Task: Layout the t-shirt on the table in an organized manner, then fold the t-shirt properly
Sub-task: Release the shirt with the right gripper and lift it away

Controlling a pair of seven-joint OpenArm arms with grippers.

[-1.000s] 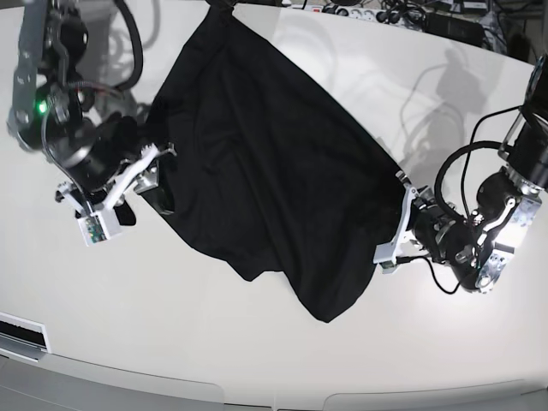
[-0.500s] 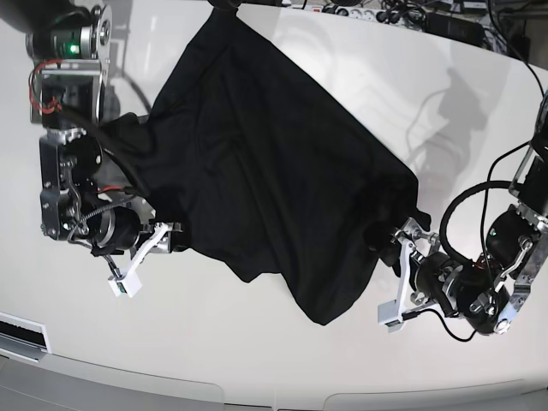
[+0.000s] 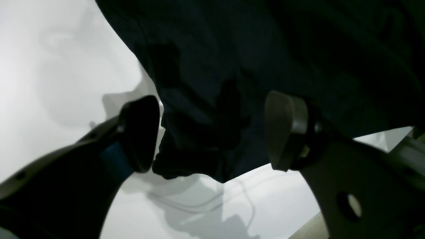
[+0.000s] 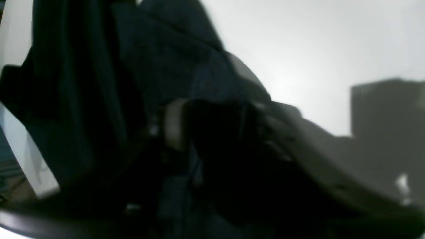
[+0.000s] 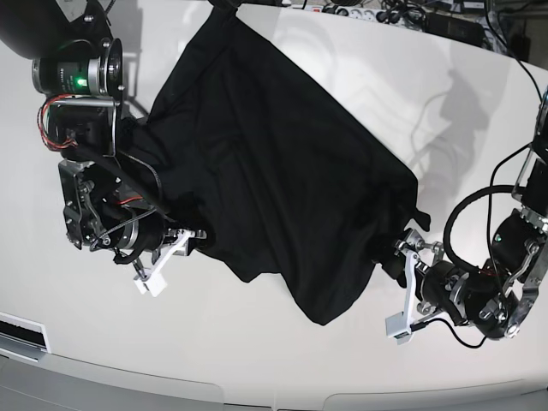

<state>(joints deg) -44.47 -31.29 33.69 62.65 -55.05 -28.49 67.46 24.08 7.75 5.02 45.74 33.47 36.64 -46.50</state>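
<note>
One rumpled black t-shirt [image 5: 274, 163], glossy white table [image 5: 257, 351]

From the base view we look steeply down on the whole white surface [image 5: 257, 360], with both arms and the black t-shirt [image 5: 274, 171] spread between them. Our left wrist view sits low behind the left pincer [image 3: 212, 132], facing along it, very close to the shirt's edge. Our right wrist view, blurred and dark, presses even closer to the shirt, behind the right pincer [image 4: 212, 126]. All three views share the shirt and the surface.
</note>
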